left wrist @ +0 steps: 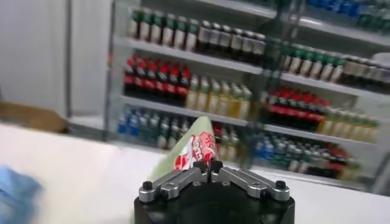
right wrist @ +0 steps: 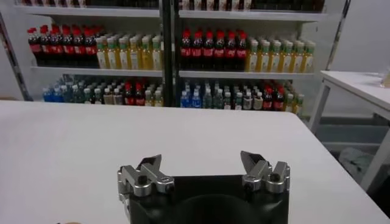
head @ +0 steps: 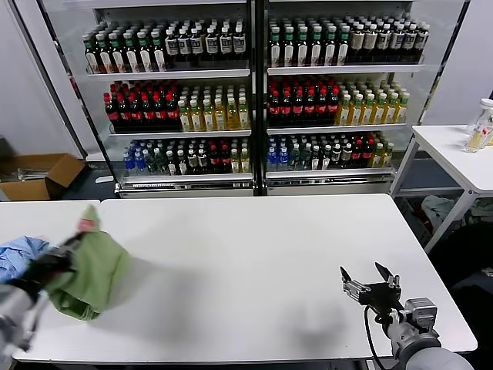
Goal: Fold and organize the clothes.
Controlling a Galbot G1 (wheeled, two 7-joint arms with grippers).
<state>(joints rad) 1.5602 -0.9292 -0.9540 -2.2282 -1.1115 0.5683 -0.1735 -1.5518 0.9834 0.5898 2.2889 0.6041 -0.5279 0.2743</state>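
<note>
Left gripper [left wrist: 210, 165] at tabletop's [head: 262, 262] near-left, pinched tight on green polo shirt [head: 91, 266]; cloth bunched, hanging off grip, likely being carried toward open middle for spreading. Blue garment [head: 17, 254] beside it, far left. Right gripper [head: 370, 284] near-right, spread wide, holding nothing, waiting.

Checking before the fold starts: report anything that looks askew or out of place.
The green polo shirt is a crumpled bunch at the table's left edge, pinched in the shut left tool, not spread flat. A blue garment lies beside it.
</note>
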